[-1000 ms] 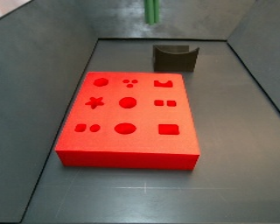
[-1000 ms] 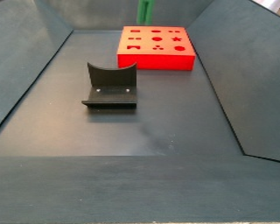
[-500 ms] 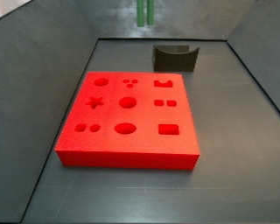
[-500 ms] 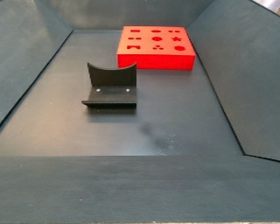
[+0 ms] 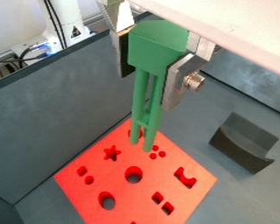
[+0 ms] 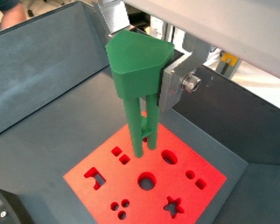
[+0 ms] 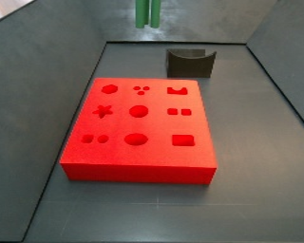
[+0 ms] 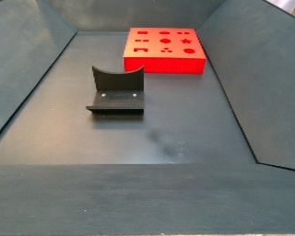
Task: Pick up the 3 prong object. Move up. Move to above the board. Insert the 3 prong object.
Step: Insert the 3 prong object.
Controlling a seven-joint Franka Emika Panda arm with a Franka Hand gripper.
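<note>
The gripper (image 5: 154, 48) shows only in wrist views — 3 prong object (image 7: 147, 12) cut off at a side view's edge.

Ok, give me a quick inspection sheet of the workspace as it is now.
Surface: dark grey bin floor, bare apart from the items below.
Job's things: green three-pronged plastic peg held high above the flat red board with shaped cutouts.
Clutter: dark grey U-shaped holder, empty, apart from the board.
Claw: shut on the peg's head; silver finger plate at its side.
Cables: some beyond the bin wall.
Surroundings: grey sloped walls.
</note>
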